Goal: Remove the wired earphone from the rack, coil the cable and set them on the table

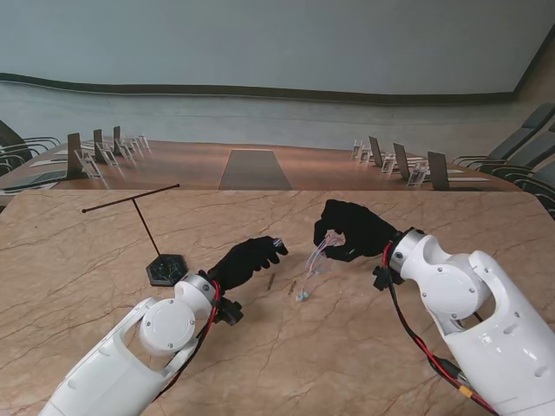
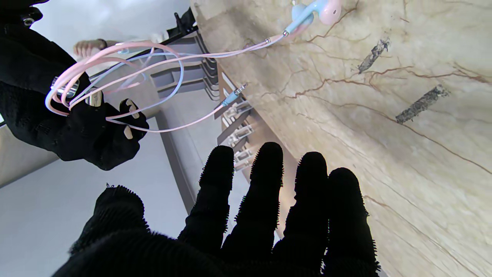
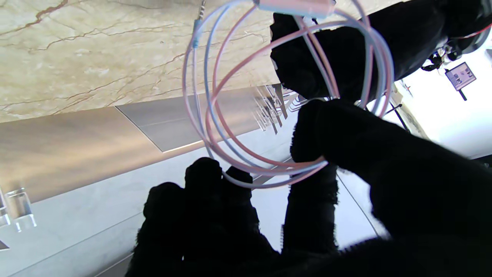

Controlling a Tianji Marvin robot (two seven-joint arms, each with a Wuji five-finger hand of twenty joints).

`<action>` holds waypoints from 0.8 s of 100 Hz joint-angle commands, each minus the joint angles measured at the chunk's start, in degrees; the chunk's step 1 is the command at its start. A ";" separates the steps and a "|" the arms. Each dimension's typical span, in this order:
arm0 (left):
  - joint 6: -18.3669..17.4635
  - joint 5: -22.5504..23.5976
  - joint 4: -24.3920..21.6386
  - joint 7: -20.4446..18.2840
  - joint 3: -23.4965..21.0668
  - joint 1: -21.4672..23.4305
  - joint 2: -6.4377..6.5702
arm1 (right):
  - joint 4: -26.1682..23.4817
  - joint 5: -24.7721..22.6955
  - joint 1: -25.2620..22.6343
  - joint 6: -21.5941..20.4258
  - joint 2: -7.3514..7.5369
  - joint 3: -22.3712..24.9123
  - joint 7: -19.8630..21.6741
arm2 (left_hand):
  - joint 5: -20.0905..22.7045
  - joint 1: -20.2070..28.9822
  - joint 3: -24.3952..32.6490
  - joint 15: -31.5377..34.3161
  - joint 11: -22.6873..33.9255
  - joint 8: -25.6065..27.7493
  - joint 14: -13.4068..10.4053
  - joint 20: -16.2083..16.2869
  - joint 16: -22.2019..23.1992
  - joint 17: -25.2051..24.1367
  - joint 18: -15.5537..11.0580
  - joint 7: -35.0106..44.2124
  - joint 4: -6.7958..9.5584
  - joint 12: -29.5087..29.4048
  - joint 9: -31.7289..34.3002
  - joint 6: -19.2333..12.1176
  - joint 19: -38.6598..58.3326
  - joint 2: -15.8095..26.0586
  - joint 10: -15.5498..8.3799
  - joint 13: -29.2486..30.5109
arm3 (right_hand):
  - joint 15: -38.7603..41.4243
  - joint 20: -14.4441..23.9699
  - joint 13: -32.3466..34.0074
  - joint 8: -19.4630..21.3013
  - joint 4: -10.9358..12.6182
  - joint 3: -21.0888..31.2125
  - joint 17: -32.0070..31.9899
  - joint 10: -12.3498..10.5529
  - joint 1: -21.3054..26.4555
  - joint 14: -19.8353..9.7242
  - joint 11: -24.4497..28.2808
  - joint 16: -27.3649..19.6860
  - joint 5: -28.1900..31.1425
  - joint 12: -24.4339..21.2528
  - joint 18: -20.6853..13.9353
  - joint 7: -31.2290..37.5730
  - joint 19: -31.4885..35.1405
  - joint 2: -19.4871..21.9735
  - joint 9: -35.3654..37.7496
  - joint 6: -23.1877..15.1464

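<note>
Here the right hand (image 1: 354, 230), raised off the marble worktop (image 1: 78, 277), pinches the coiled loops of the pink-and-blue wired earphone (image 3: 269, 115) between thumb and fingers, both earbuds hanging down above the stone. The left hand (image 1: 247, 260) reaches toward it, holding nothing, its fingers (image 2: 265, 184) straight and side by side. The thin T-shaped rack (image 1: 156, 251) stands bare to the left, with open worktop all around both arms.
</note>
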 commanded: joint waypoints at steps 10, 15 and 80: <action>0.21 0.49 0.50 0.55 -0.12 0.66 -0.23 | -1.10 0.87 0.53 0.92 0.50 -0.24 2.82 | -0.96 1.87 -0.34 0.81 0.65 -0.74 -1.41 1.27 1.10 -1.27 -2.30 -1.85 0.83 0.32 -1.21 -3.39 0.62 -0.98 -1.71 -1.23 | 5.36 4.79 9.46 0.24 -2.31 1.28 6.03 4.30 6.07 2.41 4.51 4.24 3.51 6.13 -1.73 1.20 4.85 3.55 10.16 -10.33; 0.16 0.85 0.58 0.68 -0.16 0.67 -0.22 | -1.45 1.15 0.42 1.42 0.51 -0.30 2.93 | -1.31 3.19 0.10 0.92 0.84 -0.81 -1.82 1.30 1.16 -1.22 -2.44 -2.03 0.94 0.40 -1.27 -4.32 0.61 -1.45 -2.06 -1.17 | 7.77 4.95 14.38 0.96 -2.19 1.11 9.94 5.53 6.37 3.97 5.91 3.45 4.07 5.52 1.23 1.24 6.54 3.25 16.19 -10.24; -0.11 4.86 3.17 -1.98 5.58 -4.06 0.30 | -4.44 5.52 0.53 -3.01 1.26 -0.70 6.10 | -9.76 17.47 -1.06 7.60 8.24 -0.23 -8.52 6.66 8.37 -1.30 -8.44 -1.35 -0.06 6.54 -5.31 -7.89 3.05 -4.89 -7.25 -1.48 | 10.42 2.41 19.36 5.39 -1.74 -0.80 13.57 5.62 7.34 6.07 7.95 -4.83 2.51 -2.80 3.15 1.18 7.64 5.68 24.20 -9.44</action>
